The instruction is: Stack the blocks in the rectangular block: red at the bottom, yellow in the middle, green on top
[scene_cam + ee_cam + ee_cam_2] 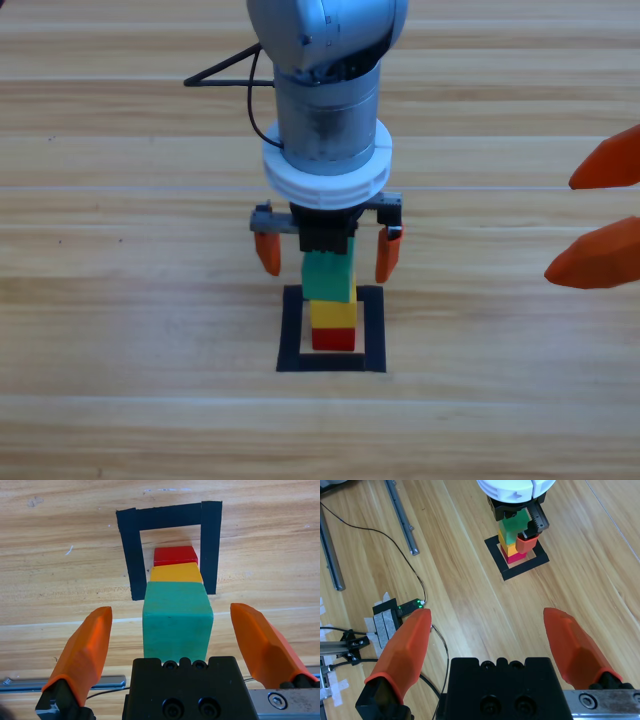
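Stack check, all three blocks in place. Red cube sits on the desk inside the black tape frame, lower centre of the high view. Yellow cube rests on red, green cube rests on yellow. Order matches the spec: red bottom, yellow middle, green top.

My left hand is directly above the stack, arm coming down from the top edge of the high view. Its jaws are spread wide, one on each side of green, with clear desk showing between each orange jaw and the cube's faces in the left wrist view. It grips nothing. I judge this the release step: the jaws stand apart so that green is left free on yellow and a straight lift will not drag it.

In the left wrist view the green cube fills the centre between the jaws, with yellow and red peeking out beyond it, within the frame. Faces look roughly aligned; I cannot tell a small offset from this angle.

My right hand waits at the right edge of the high view, mid-height, well apart from the stack. Its jaws are also spread and empty; parked there, it stays out of the working arm's way.

Risk, as I judge it: a tall narrow stack, so any sideways brush from a jaw could topple it. Task looks essentially complete.
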